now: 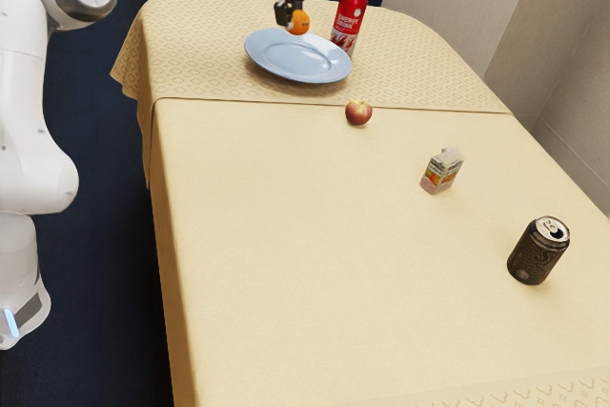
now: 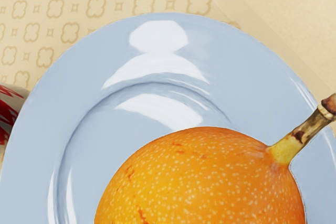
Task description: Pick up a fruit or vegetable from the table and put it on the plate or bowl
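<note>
I'm seeing the pale blue plate gleaming like glazed ceramic, smooth and throwing white highlights. The orange fruit is showing a finely speckled skin with a soft sheen, and its stem is looking dry and woody. The tablecloth is reading as matt cloth. The red energy drink can is shining like glossy metal. The dark can is looking duller, with a bright metal top. The juice carton is looking like matt paper, and the apple is looking lightly glossy.

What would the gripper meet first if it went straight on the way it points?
Probably the blue plate: pointing down, the gripper holds the orange fruit right above it, so the fruit would touch first. How far above is unclear.
</note>
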